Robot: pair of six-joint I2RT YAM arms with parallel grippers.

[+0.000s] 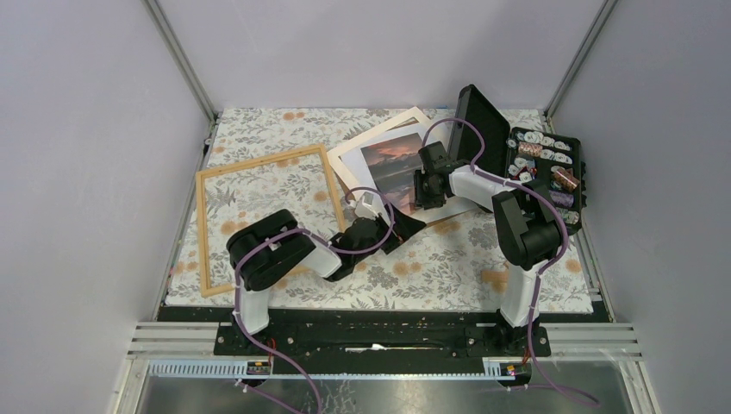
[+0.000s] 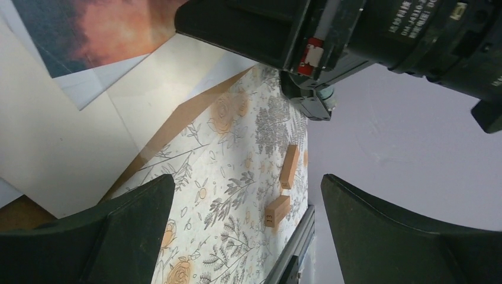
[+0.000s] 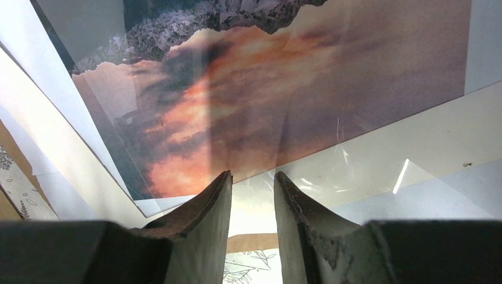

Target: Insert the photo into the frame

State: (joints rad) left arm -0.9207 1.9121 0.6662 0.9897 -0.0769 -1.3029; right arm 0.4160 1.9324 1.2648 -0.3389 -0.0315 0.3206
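Your right gripper point(image 3: 253, 176), jaws narrowly parted with nothing between, hovers at the near edge of the photo point(image 1: 395, 164). The photo lies flat just right of the frame point(image 1: 259, 162), so it needs to travel leftward. Your left gripper point(image 2: 247, 180) gapes wide.

Robotics lab cell, plain grey walls point(image 1: 86, 155), aluminium rails point(image 1: 172, 341), left arm point(image 1: 271, 254) and right arm point(image 1: 526, 226) bolted down

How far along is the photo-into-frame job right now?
Done: nothing yet. The frame lies empty on the floral cloth, and the photo is outside it, to its right.
In hand: the right gripper hangs at the photo's edge, jaws narrowly apart with nothing seen between them. The left gripper is wide open and empty.
Left: grasp the photo, carry it across and set it in the frame.
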